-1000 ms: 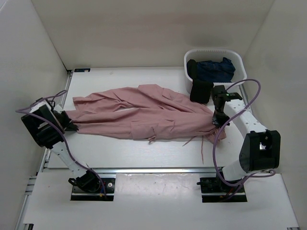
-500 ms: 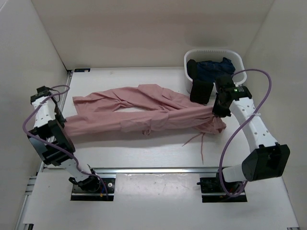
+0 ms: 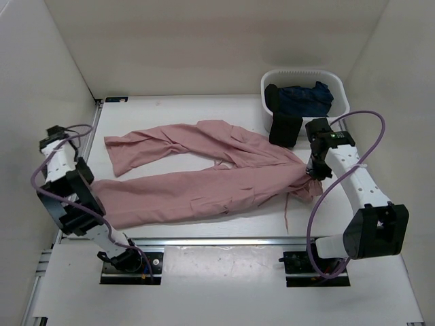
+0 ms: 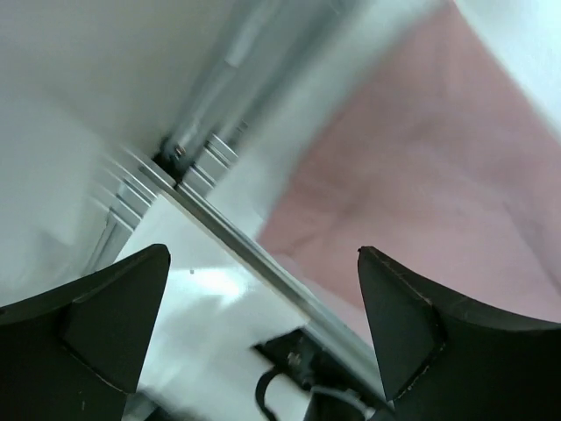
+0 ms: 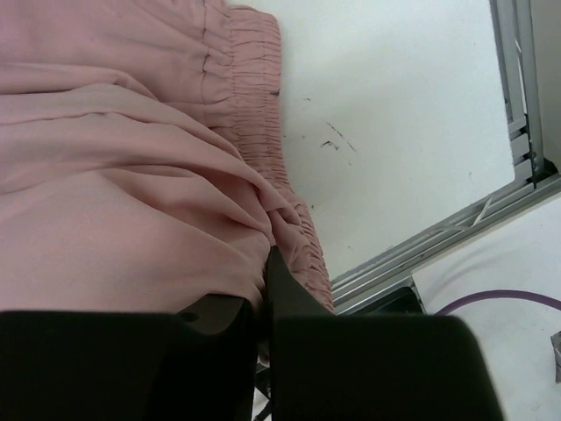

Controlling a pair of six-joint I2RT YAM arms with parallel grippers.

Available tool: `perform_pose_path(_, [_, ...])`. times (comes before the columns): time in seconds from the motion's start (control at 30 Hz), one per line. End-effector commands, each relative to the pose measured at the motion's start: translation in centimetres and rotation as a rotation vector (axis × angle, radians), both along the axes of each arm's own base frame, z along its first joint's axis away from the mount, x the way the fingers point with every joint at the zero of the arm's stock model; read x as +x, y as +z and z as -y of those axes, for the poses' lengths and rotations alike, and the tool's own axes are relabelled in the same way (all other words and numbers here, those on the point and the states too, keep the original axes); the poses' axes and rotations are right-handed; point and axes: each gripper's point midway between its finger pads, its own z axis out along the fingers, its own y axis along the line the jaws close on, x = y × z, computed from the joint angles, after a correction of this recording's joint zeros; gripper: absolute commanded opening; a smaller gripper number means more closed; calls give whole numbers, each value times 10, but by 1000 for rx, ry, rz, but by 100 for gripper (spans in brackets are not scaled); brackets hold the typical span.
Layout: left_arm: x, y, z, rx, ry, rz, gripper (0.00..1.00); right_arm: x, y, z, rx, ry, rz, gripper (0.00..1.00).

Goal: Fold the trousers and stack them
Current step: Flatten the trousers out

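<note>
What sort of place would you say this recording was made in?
Most likely a laboratory robot workcell, not a home: plain white panels enclose the table, the left arm and right arm are bolted to an aluminium rail, and the trousers lie beside a white basket of clothes.

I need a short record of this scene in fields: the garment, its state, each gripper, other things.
garment: trousers, dusty pink
state: unfolded, flat on the table, legs spread apart toward the left
right gripper: shut on the trousers near the waistband
left gripper: open, holding nothing
other: basket with dark blue garment; black garment at its front
</note>
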Motion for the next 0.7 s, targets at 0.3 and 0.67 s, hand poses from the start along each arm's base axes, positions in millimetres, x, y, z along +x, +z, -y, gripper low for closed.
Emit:
perform_pose_path(0.3, [-69,-67,11,-265,260,64,100,-31,24,24,-63,-254,124,84])
perform_pose_path(0.67, [-39,-98,36,-511,261,119,83,-40,-2,22,149,-604,341,93])
